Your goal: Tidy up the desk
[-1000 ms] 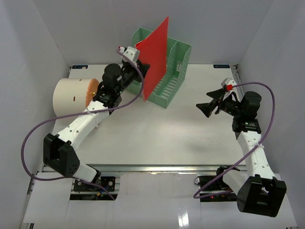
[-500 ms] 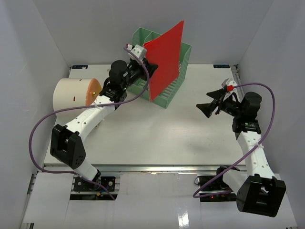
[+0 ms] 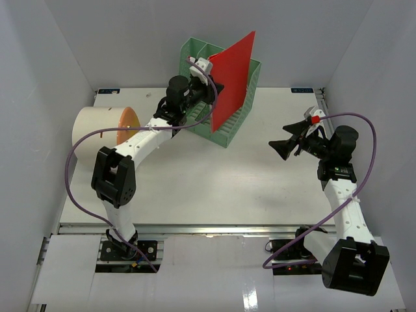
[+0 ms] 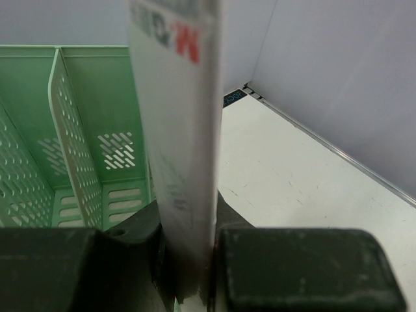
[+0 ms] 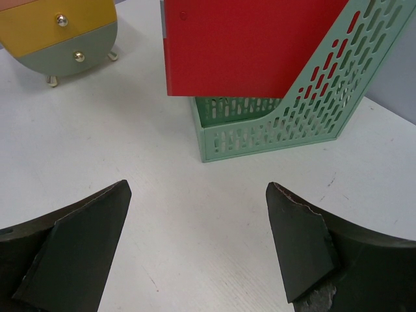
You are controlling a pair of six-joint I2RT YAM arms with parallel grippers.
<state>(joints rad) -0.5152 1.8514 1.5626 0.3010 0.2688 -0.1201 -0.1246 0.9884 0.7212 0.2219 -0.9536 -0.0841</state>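
Red print (image 4: 185, 45) atop folder (image 4: 185, 169) edge: blurred, not legible. Dark label (image 4: 233, 98) at desk (image 4: 292, 175) edge — too small to read.

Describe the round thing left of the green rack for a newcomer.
On the white desk, look at the left edge, left of the green file rack. The cream drum-shaped drawer chest there is the only round item, its face banded yellow and grey-green with small knobs.
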